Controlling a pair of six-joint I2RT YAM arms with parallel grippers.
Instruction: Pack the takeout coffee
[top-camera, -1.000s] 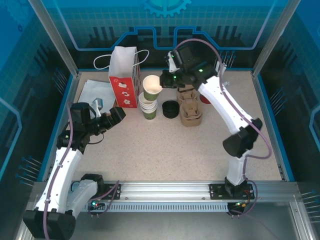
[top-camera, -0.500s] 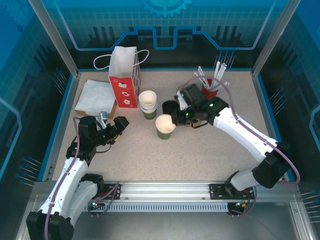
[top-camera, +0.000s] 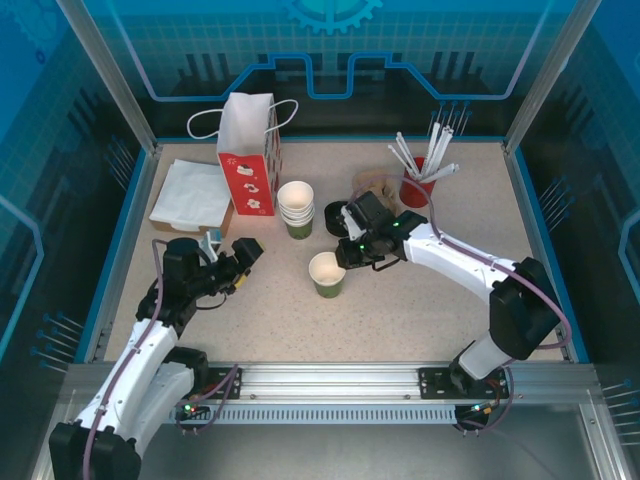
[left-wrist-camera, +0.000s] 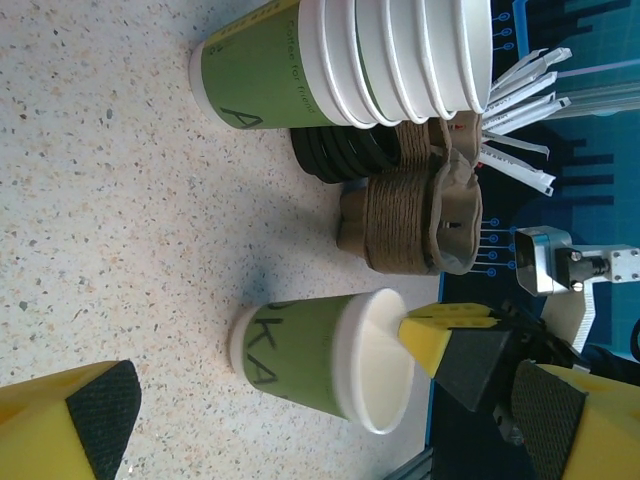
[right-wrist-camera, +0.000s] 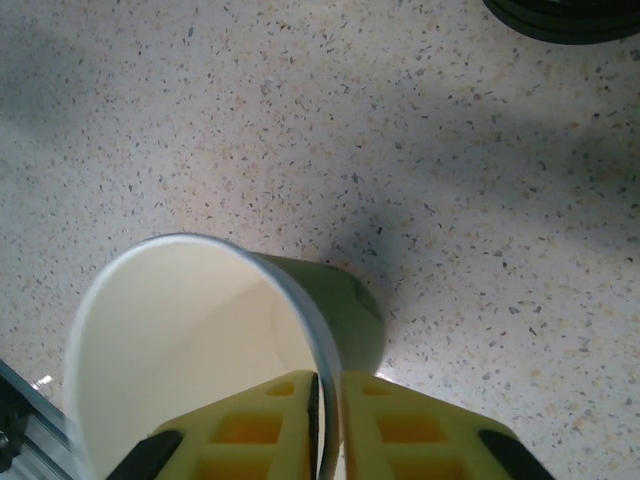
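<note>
I take the step in hand to be readying the cup for its lid. The takeout cup (top-camera: 326, 271) stands upright and open-mouthed on the table (top-camera: 420, 310), near the stack of cups (top-camera: 296, 205), on the side towards my bases. It is apart from the stack and has no lid on it.

My right gripper (right-wrist-camera: 327, 385) straddles the cup's rim, one finger inside the white wall and one outside, set very narrow. The wrist view is too close and oblique for me to tell whether the pads press the paper or merely flank it. My left gripper (top-camera: 230, 248) hangs well above the table with its fingers wide and nothing between them, to the left of the stack and nearer my bases.

Next, I judge, my right fingers must part and lift straight up off the rim without tipping the cup. Then one lid must come off the black lids (top-camera: 336, 216), which lie just beside the stack on its right.

The brown cardboard carriers (left-wrist-camera: 410, 215) stand beyond the lids from the stack, and the red cup of straws (top-camera: 418, 187) further right again. The paper bag (top-camera: 247, 150) stands left of the stack and further back. My own right wrist lies partly over the lids, so it must clear away first.
</note>
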